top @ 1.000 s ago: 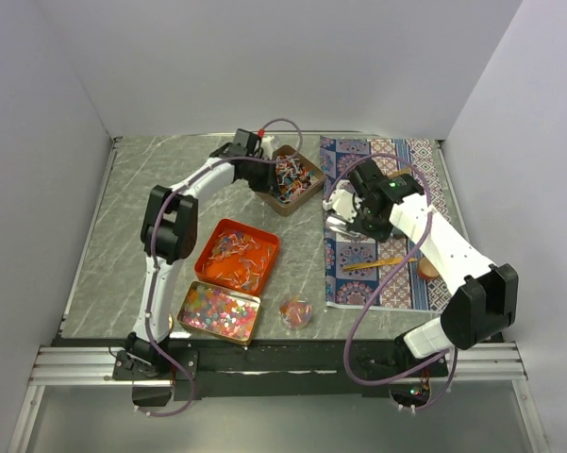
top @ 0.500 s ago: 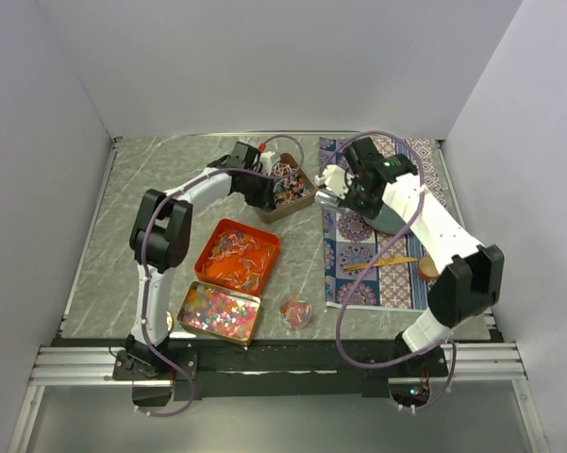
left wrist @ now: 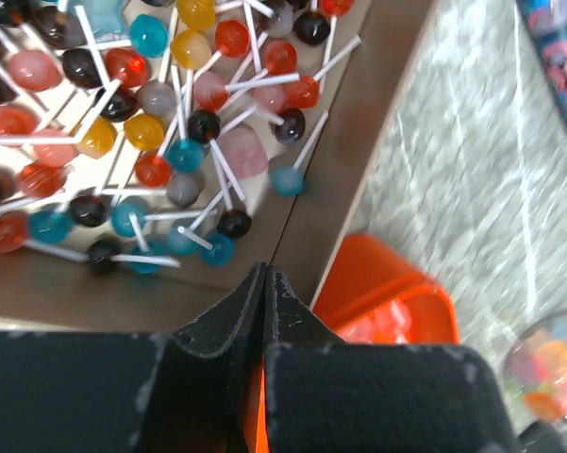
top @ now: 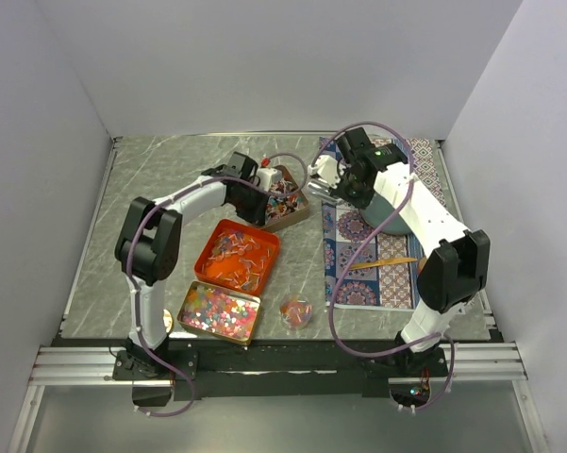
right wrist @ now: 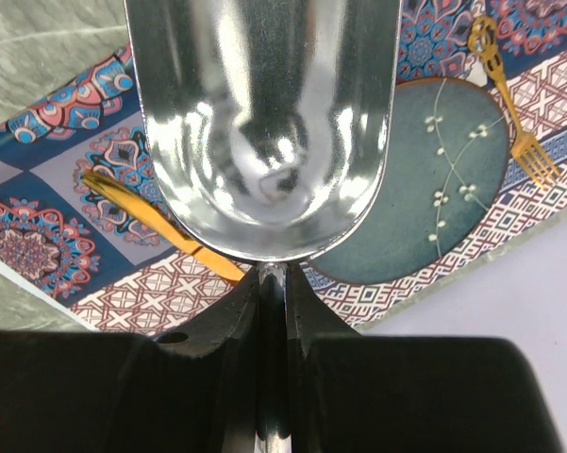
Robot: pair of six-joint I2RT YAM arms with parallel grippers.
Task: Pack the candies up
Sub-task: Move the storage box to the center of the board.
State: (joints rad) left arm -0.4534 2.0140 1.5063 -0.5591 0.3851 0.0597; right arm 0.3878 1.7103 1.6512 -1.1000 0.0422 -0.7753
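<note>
- The left wrist view alone shows the left gripper (left wrist: 265, 276) clenched on the near wall of the brown tin (left wrist: 335, 179). The candies (left wrist: 141, 123) inside it are round lollipops on white sticks.
- The top view shows other candies in the orange tin (top: 203, 264) and the gold tin (top: 222, 291), nearer to the bases.
- The right wrist view shows the right gripper (right wrist: 272, 283) grasping the handle of an empty silver scoop (right wrist: 264, 123). The teal plate (right wrist: 443, 189) and patterned mat (right wrist: 38, 236) are behind it.

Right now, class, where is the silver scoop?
Top view, centre-right: the silver scoop sits in the right gripper, over the patterned mat's left edge, beside the lollipop box.
</note>
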